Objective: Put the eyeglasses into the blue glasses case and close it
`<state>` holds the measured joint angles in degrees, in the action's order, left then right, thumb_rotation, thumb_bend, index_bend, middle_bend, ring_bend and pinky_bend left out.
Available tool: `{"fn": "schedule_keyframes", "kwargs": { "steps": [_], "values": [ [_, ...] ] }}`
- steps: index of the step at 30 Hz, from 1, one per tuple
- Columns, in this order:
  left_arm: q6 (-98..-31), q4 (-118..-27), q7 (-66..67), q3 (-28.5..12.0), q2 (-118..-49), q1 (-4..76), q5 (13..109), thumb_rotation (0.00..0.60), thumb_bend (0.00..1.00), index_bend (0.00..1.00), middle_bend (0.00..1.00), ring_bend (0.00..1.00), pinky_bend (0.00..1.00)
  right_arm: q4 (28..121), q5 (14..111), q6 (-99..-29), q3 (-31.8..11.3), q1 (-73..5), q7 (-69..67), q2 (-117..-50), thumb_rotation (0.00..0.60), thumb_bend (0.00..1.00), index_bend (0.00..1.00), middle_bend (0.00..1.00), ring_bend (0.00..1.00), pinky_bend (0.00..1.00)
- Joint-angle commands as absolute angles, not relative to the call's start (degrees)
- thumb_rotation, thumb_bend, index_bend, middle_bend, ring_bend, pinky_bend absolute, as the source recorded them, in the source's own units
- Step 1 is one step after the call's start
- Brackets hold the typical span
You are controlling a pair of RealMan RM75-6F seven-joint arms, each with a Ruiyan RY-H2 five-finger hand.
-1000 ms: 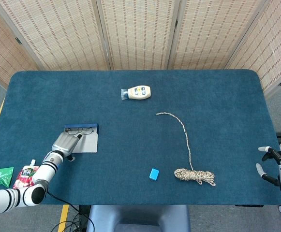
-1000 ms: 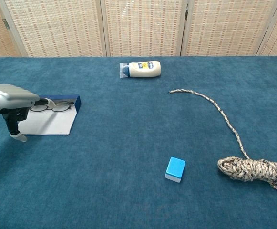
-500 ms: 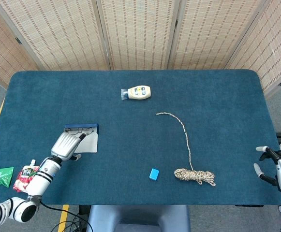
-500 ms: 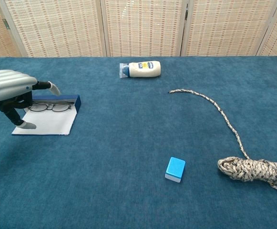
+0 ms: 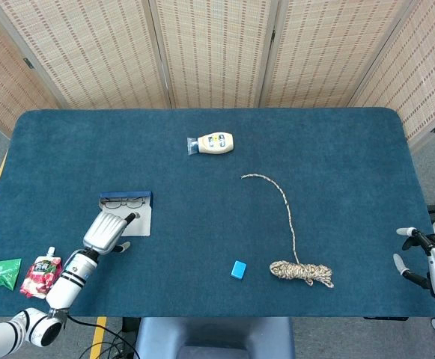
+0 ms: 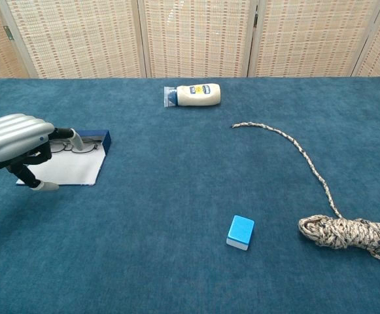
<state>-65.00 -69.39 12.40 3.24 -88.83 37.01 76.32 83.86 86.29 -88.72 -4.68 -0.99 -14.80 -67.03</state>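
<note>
The blue glasses case (image 5: 140, 221) lies open at the table's left, its white-lined flap flat toward the front. The eyeglasses (image 5: 123, 203) lie in the blue tray at the case's far edge; the chest view shows the eyeglasses (image 6: 80, 147) and the case (image 6: 78, 167) too. My left hand (image 5: 107, 231) hovers over the case's front left corner and holds nothing. In the chest view the left hand (image 6: 14, 140) is seen from the back, fingers pointing right and apart. My right hand (image 5: 427, 261) stays at the far right table edge, fingers spread and empty.
A mayonnaise bottle (image 5: 211, 143) lies at the back centre. A rope (image 5: 300, 270) trails from a coil at the front right. A small blue block (image 5: 238, 269) sits front centre. Two snack packets (image 5: 21, 274) lie at the front left corner.
My left hand has drawn back from the case toward the front edge, leaving the eyeglasses in the tray. The right hand has barely moved.
</note>
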Motion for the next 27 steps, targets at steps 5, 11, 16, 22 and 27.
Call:
{"fn": "schedule_keyframes", "kwargs": {
  "steps": [5, 11, 16, 22, 27],
  "values": [
    [-63.5, -65.0, 12.5, 1.6, -91.2, 36.3, 76.8, 0.600, 0.22, 0.31, 1.00, 1.00, 1.00, 83.9, 86.3, -88.5, -4.7, -1.2, -14.6, -67.1, 0.600, 0.34, 0.33, 0.53, 0.47, 0.31],
    [-63.1, -61.2, 11.4, 0.6, -93.0, 36.1, 77.7, 0.600, 0.22, 0.31, 1.00, 1.00, 1.00, 83.9, 86.2, -88.4, -4.7, -1.2, -14.6, -67.1, 0.600, 0.34, 0.33, 0.53, 0.47, 0.31],
    [-62.3, -58.7, 11.0, 0.1, -94.1, 36.0, 78.5, 0.600, 0.22, 0.31, 1.00, 1.00, 1.00, 83.9, 86.1, -88.5, -4.7, -1.1, -14.6, -67.0, 0.600, 0.34, 0.33, 0.53, 0.47, 0.31],
    [-61.7, -57.6, 10.7, -0.2, -94.1, 35.5, 79.0, 0.600, 0.22, 0.30, 1.00, 1.00, 1.00, 84.0, 86.0, -88.4, -4.8, -1.2, -14.4, -66.9, 0.600, 0.34, 0.33, 0.53, 0.47, 0.31],
    [-61.3, -57.8, 10.6, -0.4, -93.8, 35.1, 79.3, 0.600, 0.22, 0.30, 1.00, 1.00, 1.00, 84.1, 86.1, -88.4, -4.8, -1.2, -14.3, -66.9, 0.600, 0.34, 0.33, 0.53, 0.47, 0.31]
  ]
}}
